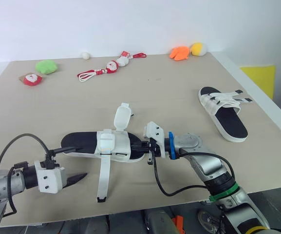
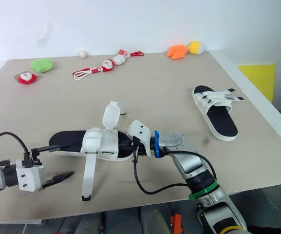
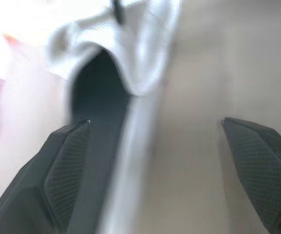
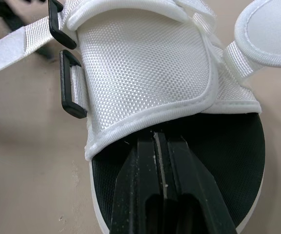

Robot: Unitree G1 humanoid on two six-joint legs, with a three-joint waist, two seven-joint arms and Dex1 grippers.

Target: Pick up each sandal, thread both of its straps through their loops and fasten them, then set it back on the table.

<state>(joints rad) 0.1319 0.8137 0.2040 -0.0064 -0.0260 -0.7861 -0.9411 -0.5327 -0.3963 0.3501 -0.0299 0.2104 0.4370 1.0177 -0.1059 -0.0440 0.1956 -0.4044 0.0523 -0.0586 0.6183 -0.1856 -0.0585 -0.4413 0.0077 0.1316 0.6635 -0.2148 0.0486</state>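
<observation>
Lying lengthwise near the front edge of the table [image 1: 179, 92], the near sandal [image 1: 113, 144] points its heel at the left gripper [image 1: 79, 162] and its toe at the right gripper [image 1: 146, 145]; one loose strap [image 1: 103, 180] trails from it toward the table's edge and a second flap [image 1: 121, 117] stands up on its far side, while the other sandal [image 1: 224, 114] rests well apart on the right side of the table. From the head, the left jaws stand spread, one finger reaching along the heel's rim and the other off the sandal, over bare table. Along the left wrist, the two fingers [image 3: 62, 165] are wide apart, the black footbed and pale sole edge of the heel lying just beside one of them and bare tabletop beside the other. Along the right wrist, the fingers [image 4: 145, 185] are pressed together over the black footbed at the toe, their tips meeting the hem of the white woven band; whether they nip that hem cannot be told, and two black loops [image 4: 72, 92] sit at the band's side
</observation>
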